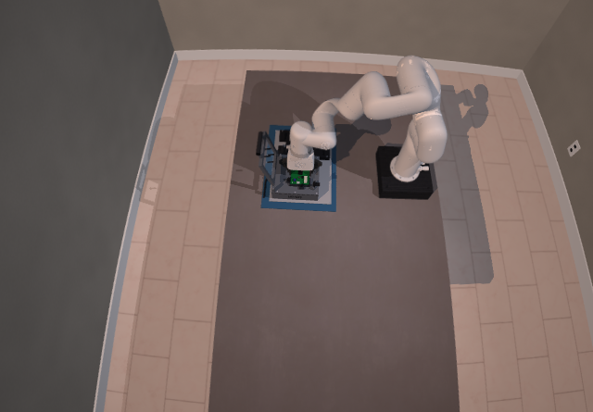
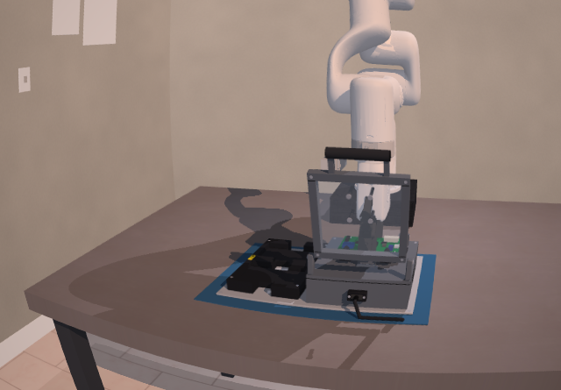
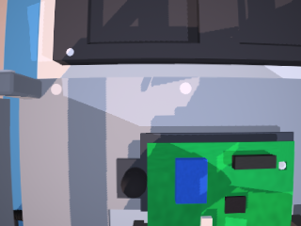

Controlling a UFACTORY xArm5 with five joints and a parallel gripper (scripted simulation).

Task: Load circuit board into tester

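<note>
The board (image 1: 296,181) (image 2: 382,244) (image 3: 162,188) is over the bed of the tester (image 1: 294,195) (image 2: 330,293) (image 3: 47,165), component side up and looking level. A pale pin (image 3: 282,165) shows at a corner hole, which suggests the holes were lined up so the pins could fix the board's place. The second pin can't be made out, so full seating isn't certain.

The white connector (image 1: 305,179) (image 2: 392,238) lies on the side away from the lid, probably to face the small black post (image 1: 316,184) there.

The claw (image 1: 300,175) (image 2: 367,241) reaches down to the board, its fingers set wide, presumably to take it by opposite edges without pressing the parts. Whether they pinch those edges or stand just off them I can't tell.

The lid (image 1: 268,158) (image 2: 358,177) stands open, leaving the claw room to work; it should wait until the board is down and the claw away. Beside the tester, the black tray (image 1: 323,155) (image 2: 244,281) (image 3: 179,56) shares the mat (image 1: 299,211) (image 2: 425,286) (image 3: 28,28) on the desk (image 1: 334,302) (image 2: 158,258).
</note>
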